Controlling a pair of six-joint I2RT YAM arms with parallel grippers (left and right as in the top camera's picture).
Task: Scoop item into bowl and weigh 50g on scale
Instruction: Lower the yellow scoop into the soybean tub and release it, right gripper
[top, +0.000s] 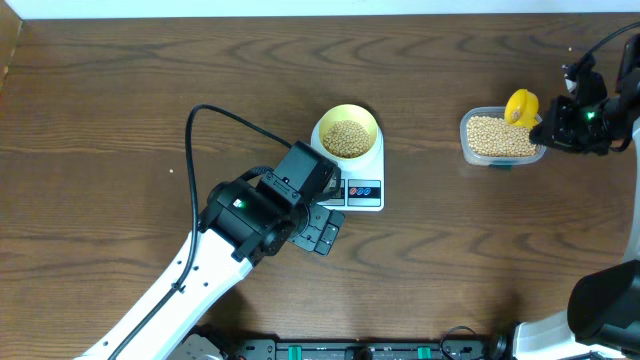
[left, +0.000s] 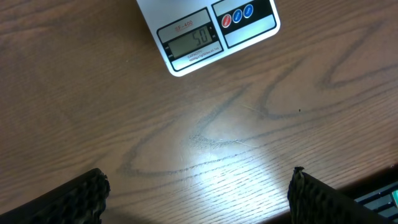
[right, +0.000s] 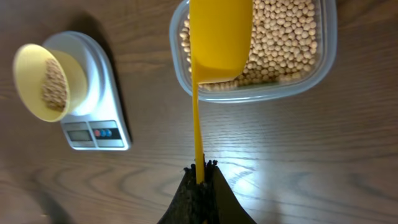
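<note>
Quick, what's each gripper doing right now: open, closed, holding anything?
Left gripper: open, holding nothing.
Right gripper: closed on the handle of the yellow scoop.

The bowl (top: 322, 128), holding beans (top: 347, 138), sits on the scale (top: 365, 190) — the tub (top: 465, 135) of beans lies well to its right.

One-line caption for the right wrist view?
Right gripper holds the yellow scoop by its handle at the tub of beans; the bowl holding beans sits on the scale.
</note>
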